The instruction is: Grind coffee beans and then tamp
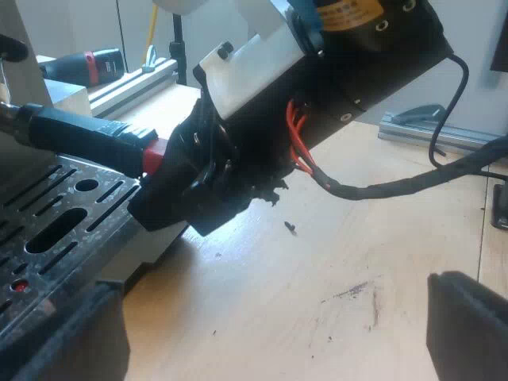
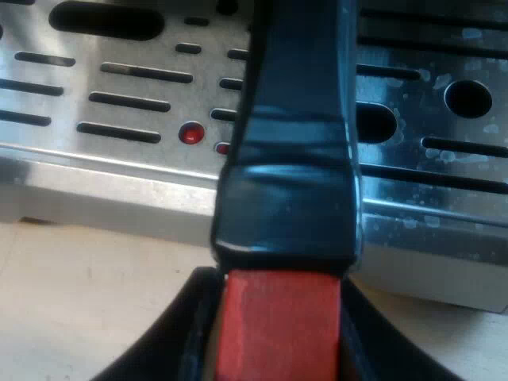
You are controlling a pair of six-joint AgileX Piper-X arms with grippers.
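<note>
The holder's dark handle [image 1: 79, 135] sticks out over the espresso machine's metal drip tray [image 1: 63, 214]. Its red end [image 1: 155, 155] sits inside my right gripper [image 1: 186, 186]. In the right wrist view the handle [image 2: 290, 159] runs up over the slotted tray [image 2: 119, 103]. There the red end [image 2: 278, 325] is pinched between the two black fingers of my right gripper [image 2: 278, 337], which is shut on it. My left gripper [image 1: 270, 349] hangs over the wooden table beside the tray, its fingers wide apart and open with nothing between them.
The wooden table [image 1: 317, 262] stretches out beside the machine and carries a few dark specks. An aluminium rail [image 1: 444, 131] runs along its far edge. A black and red tool [image 1: 87, 63] lies beyond the machine.
</note>
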